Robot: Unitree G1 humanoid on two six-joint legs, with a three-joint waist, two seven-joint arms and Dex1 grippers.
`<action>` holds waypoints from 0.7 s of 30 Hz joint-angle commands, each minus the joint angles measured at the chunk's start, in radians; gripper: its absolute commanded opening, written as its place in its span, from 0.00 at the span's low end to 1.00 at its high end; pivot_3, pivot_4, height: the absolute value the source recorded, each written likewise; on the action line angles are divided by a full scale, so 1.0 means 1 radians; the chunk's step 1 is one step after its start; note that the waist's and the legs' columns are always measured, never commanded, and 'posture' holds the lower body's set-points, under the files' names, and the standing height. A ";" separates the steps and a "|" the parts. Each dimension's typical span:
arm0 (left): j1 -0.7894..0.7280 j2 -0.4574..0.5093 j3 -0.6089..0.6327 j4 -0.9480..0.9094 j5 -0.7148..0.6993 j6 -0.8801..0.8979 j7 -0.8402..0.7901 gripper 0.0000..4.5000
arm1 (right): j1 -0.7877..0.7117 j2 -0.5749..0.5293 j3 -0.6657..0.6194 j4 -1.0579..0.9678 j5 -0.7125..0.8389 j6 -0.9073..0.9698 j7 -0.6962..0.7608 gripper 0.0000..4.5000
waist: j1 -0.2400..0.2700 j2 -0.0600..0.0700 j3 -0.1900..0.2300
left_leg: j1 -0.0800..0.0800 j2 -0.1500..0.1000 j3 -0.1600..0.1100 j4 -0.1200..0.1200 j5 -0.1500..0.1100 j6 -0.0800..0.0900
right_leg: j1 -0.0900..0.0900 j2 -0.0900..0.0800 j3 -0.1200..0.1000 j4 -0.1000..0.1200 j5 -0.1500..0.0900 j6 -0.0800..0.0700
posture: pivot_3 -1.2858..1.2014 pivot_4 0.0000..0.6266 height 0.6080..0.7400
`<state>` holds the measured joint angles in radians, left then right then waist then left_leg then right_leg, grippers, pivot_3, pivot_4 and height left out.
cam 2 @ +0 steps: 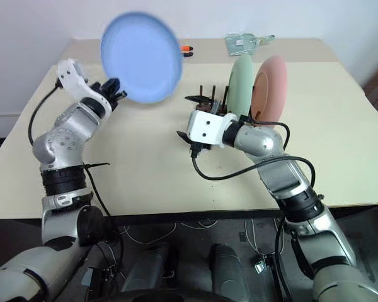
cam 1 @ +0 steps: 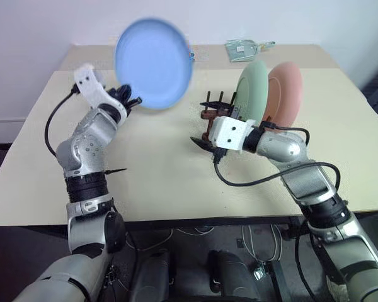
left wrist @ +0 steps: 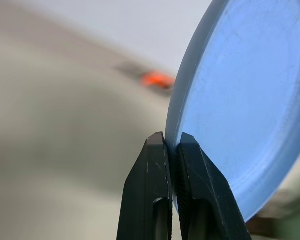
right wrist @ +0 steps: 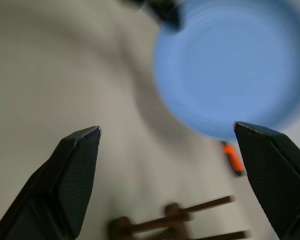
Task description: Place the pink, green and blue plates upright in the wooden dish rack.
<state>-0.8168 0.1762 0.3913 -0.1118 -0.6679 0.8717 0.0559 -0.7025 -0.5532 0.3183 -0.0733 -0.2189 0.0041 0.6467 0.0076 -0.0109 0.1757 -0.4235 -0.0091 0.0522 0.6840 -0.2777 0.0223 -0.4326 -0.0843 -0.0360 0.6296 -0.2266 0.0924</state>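
Blue plate (cam 1: 154, 63), clamped by the left gripper (cam 1: 131, 100) at upper left, hung left of the wooden dish rack (cam 1: 215, 111); the right gripper (cam 1: 201, 144), jaws apart, sat nearer the rack.

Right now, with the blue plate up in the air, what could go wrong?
The left fingers pinch the blue plate only at its rim, so it could swing or slip out. The green plate and pink plate already stand in the dish rack, so a clumsy approach could knock them. The open right gripper sits beside the rack and may block the way.
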 commanded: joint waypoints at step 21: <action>0.056 -0.067 0.101 -0.272 -0.321 0.292 0.339 0.00 | -0.118 -0.002 0.027 0.244 -0.329 -0.383 -0.225 0.01 | 0.003 0.000 0.000 | 0.001 0.000 0.000 0.000 0.001 -0.001 | 0.001 0.003 0.001 0.000 0.000 0.000 | 0.52 0.24 1.00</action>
<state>-0.7537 0.0981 0.4915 -0.3719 -1.0215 1.2322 0.3963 -0.8016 -0.5571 0.3936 0.2100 -0.5602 -0.3725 0.4549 0.0110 -0.0110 0.1758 -0.4224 -0.0094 0.0523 0.6843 -0.2767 0.0210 -0.4311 -0.0809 -0.0354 0.6295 -0.2266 0.0924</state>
